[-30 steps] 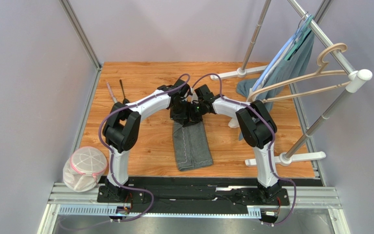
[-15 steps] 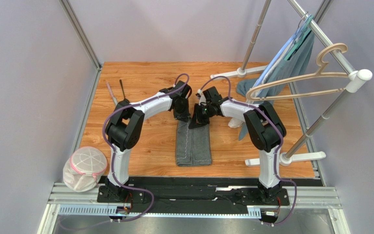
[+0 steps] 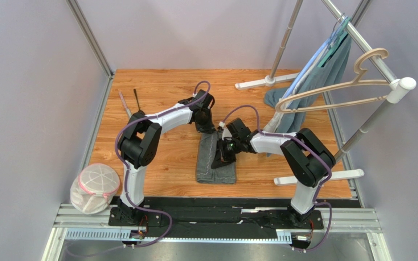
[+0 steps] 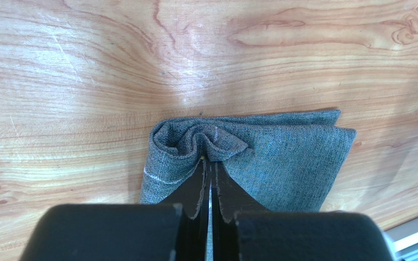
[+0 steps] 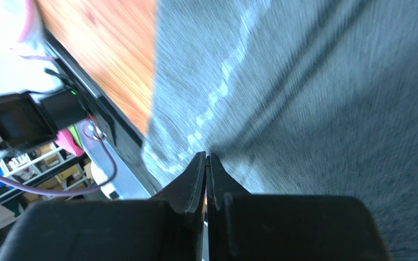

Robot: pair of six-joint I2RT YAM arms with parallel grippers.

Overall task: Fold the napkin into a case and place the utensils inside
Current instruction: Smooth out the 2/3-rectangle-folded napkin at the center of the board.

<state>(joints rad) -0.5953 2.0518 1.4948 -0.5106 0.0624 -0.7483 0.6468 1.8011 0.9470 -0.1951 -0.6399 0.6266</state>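
Left wrist shows left gripper (image 4: 208, 161) pinching the napkin (image 4: 287, 163); right gripper (image 5: 207, 157) slides over it, shut.

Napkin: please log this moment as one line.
napkin: folded strip; left gripper: shut on napkin; right gripper: shut, sliding over napkin; knife, spoon: lying apart

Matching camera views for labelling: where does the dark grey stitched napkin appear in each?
Top external: dark grey stitched cloth napkin, centre of table.
Left wrist: napkin, mid-frame, bunched upper left.
Right wrist: napkin, blurred, filling the right side.
Shared landmark: orange wooden tabletop.
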